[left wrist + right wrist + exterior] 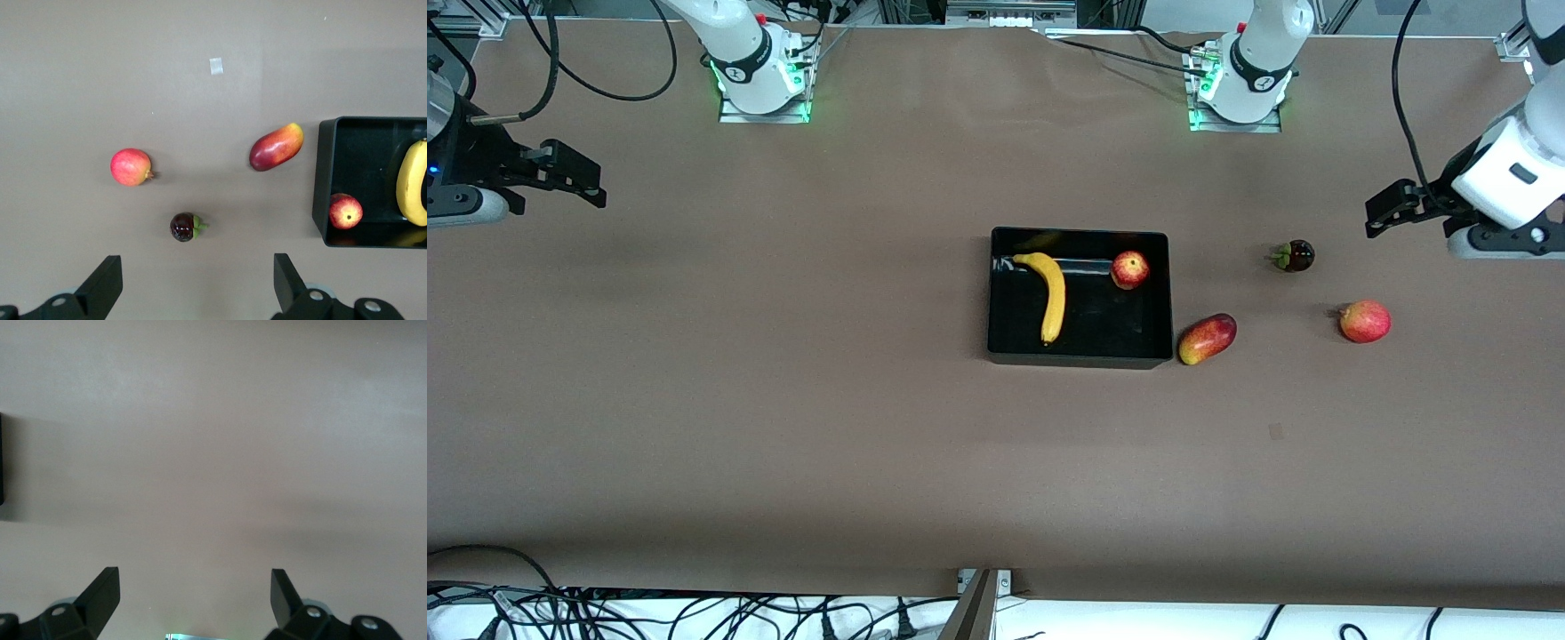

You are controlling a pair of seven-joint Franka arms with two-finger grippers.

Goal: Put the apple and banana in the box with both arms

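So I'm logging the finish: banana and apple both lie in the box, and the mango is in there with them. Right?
Not quite. The banana and apple do lie in the box, but the front view shows the mango on the table just outside it, toward the left arm's end.

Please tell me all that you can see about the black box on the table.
The box is a shallow, rectangular, open-topped bin, glossy black like plastic. It sits flat on the brown table. Inside, the banana and the apple lie apart. A mango lies just outside one corner. No end effector touches it.
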